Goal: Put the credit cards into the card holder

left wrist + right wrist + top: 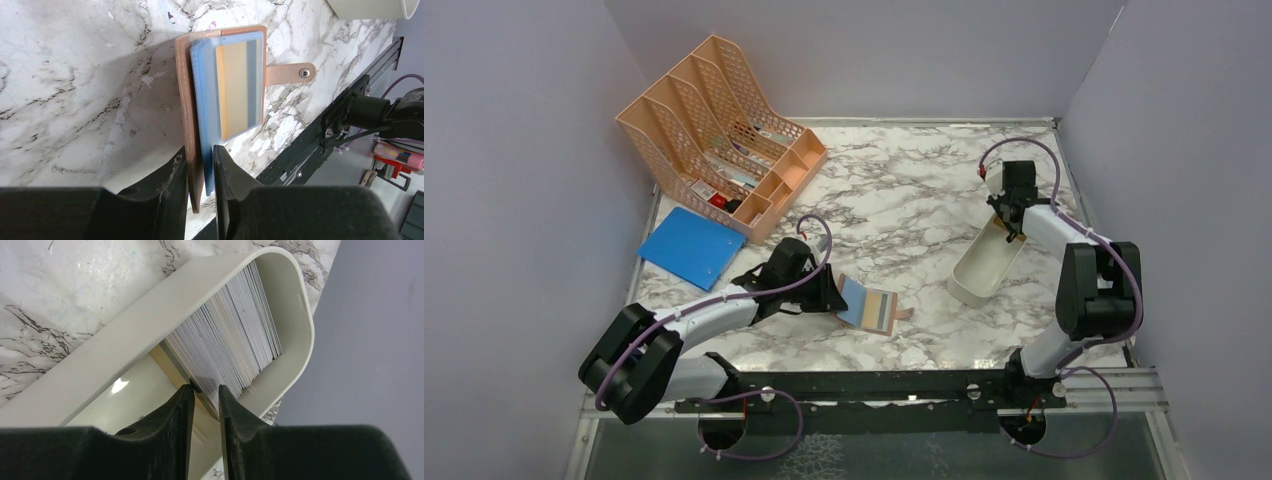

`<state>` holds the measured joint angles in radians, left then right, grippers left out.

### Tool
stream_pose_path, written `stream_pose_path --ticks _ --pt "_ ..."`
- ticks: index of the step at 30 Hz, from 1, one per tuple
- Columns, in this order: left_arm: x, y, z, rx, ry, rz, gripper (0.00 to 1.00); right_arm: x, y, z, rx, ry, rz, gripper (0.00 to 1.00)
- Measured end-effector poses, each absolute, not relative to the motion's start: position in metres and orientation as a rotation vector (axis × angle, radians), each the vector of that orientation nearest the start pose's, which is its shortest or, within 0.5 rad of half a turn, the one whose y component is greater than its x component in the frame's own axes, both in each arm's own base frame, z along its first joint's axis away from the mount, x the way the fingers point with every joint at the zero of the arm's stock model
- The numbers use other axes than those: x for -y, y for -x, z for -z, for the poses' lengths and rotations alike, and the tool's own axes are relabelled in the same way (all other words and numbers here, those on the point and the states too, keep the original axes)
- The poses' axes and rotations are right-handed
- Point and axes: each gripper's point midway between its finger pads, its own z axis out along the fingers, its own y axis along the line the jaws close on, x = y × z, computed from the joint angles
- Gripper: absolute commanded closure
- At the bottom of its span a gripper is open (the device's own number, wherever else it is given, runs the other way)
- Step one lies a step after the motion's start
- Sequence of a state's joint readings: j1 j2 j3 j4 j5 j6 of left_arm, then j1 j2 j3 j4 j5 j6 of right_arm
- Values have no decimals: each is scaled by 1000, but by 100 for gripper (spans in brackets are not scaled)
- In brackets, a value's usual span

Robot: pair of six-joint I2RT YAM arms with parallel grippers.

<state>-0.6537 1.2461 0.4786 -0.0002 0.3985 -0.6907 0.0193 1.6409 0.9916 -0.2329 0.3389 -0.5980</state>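
Observation:
The card holder (871, 305) lies open in front of the left arm, its pinkish-tan cover and snap tab showing. In the left wrist view the card holder (230, 85) shows its light blue lining with a yellowish card (235, 92) in a slot. My left gripper (200, 167) straddles the holder's near edge, one finger on the cover and one on the lining. A stack of whitish-grey credit cards (230, 335) stands on edge in the white tray (125, 340). My right gripper (206, 390) reaches into the tray, its narrow jaws closing on the near end of the stack.
The white tray (984, 270) lies slanted at the right of the marble table. A peach mesh file organiser (714, 130) stands at the back left. A blue folder (689, 245) lies flat beside it. Grey walls close the table on three sides.

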Motion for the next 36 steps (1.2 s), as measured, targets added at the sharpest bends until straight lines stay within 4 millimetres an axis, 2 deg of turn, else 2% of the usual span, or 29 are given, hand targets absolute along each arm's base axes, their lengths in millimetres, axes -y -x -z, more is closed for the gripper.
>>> stream_pose_path --ticks 7,13,22,27,29,32,36 --pt "252 -177 -57 -2544 -171 1073 74 73 -393 -87 -2397 588 667 74" --pt "252 -177 -57 -2544 -171 1073 74 73 -392 -86 -2403 585 664 89" --pt "252 -177 -57 -2544 -170 1073 75 65 -382 -85 -2465 598 587 99" --pt "252 -177 -57 -2544 -162 1075 95 53 -374 -90 -2500 588 482 99" --pt "252 -177 -56 -2542 -155 1081 99 49 -369 -93 -2505 573 451 99" --pt "253 -176 -55 -2542 -142 1090 100 46 -363 -102 -2505 543 428 99" --pt "253 -177 -55 -2535 -121 1103 100 44 -362 -128 -2459 497 415 99"
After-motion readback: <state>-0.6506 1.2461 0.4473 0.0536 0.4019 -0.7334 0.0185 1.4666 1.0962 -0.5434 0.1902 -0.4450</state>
